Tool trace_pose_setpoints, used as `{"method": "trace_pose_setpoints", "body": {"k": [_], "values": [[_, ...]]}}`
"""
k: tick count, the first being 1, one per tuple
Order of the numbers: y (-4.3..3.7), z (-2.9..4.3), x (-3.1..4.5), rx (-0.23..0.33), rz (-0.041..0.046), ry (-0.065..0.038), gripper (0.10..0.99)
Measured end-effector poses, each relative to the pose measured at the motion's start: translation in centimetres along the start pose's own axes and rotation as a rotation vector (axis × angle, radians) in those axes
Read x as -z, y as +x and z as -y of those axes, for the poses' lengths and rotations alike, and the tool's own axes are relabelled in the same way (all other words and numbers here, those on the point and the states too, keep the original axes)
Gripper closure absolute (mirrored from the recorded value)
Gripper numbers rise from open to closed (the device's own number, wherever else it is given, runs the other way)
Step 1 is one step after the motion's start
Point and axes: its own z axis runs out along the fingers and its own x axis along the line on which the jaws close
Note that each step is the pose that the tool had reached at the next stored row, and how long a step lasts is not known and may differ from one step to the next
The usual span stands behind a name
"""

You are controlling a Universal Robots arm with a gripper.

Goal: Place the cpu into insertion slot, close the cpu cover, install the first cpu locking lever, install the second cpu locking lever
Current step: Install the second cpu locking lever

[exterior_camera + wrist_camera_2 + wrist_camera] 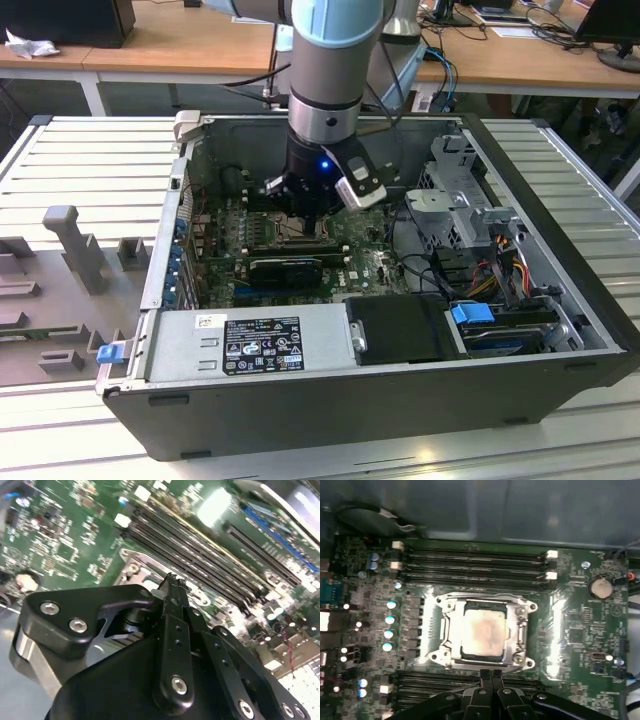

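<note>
The flat square chip with a dull silver-grey metal top, the cpu [484,632], is seen at the centre of the first wrist view, seated in the insertion slot [454,630], the square socket ringed by silver metal on the green circuit board [580,625]. The thin silver metal frame plate, the cpu cover [522,625], appears to be lowered around the chip, with the chip showing through its window; whether the locking levers are latched cannot be told. The black gripper [490,676] is found at the lower middle of that frame, just beside the socket's near edge, with the jaws drawn together and nothing visibly held between them. In the exterior view the gripper [305,208] is lowered into the open grey computer case [330,400], at the centre of the frame, over the board. The placing step is judged done and the cover step done or nearly so; the lever work is judged to be in hand. A careful, low approach beside the long black memory slots [470,560] is called for.
</note>
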Motion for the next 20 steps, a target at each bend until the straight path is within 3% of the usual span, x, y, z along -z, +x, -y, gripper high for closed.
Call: {"method": "trace_pose_setpoints", "body": {"k": [4,9,11,13,20], "values": [[1.25,0.24,-0.23,0.006,0.0000,-0.011,0.980],[1.45,0.36,-1.64,0.030,-0.0019,-0.014,0.980],[1.66,0.50,-1.76,0.035,-0.0011,-0.031,0.980],[1.96,0.83,-1.75,0.037,0.0006,-0.054,0.980],[2.69,1.98,-1.67,0.056,0.0006,-0.082,0.980]]}}
